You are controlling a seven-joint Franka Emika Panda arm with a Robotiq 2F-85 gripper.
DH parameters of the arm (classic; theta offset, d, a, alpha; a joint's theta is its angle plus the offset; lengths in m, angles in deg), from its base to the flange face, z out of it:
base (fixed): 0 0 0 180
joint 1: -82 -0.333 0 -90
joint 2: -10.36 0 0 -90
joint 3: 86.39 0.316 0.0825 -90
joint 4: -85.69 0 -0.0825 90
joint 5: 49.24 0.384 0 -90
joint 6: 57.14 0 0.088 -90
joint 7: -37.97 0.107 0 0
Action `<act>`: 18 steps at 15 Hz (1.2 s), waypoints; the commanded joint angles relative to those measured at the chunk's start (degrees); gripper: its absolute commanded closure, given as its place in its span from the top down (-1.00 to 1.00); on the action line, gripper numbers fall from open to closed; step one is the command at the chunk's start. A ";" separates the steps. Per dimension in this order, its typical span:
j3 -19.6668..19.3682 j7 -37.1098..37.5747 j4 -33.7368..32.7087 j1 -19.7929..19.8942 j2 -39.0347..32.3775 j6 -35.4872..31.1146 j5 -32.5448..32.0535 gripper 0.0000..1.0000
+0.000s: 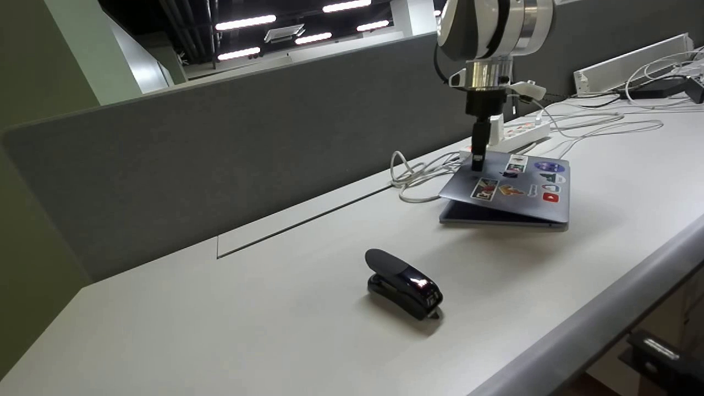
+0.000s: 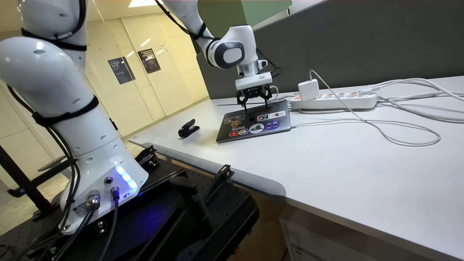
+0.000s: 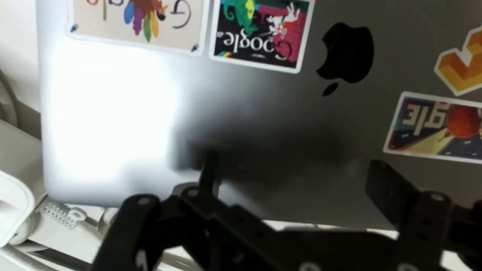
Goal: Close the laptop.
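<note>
Laptop [image 2: 250, 122] lies towards the edge of the desk [image 1: 264, 324] along the partition [image 1: 308, 143]; lid [image 1: 525, 179] nearly down, a wedge of gap left under its partition-side edge. Gripper [image 2: 256, 107] over the lid just in from that edge, fingers [image 3: 389, 188] set wide, nothing between them. Could go wrong: pressing so near the rim, fingertips may slip off; a slanted push may skid the laptop towards the desk's front edge. Power strip [image 2: 337, 102] just beside the lid's corner; sideways drift could knock its charger [image 2: 309, 90]. Keys and screen hidden under the lid. Wrist view: glare whites out part of the lid, stickers [image 3: 433, 131] run out of frame. Fingertip contact: cannot tell.
</note>
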 commanded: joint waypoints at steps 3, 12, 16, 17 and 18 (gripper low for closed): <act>1.24 1.87 -3.82 0.80 -3.86 0.57 -3.66 1.00; -1.22 6.32 -7.77 -0.77 -8.90 1.57 -10.12 1.00; -2.13 11.21 -7.40 -1.85 -6.45 5.19 -10.84 1.00; -2.27 12.66 -6.71 -2.03 -5.22 5.69 -10.98 1.00; -2.50 14.48 -5.71 -2.24 -3.41 6.08 -10.95 1.00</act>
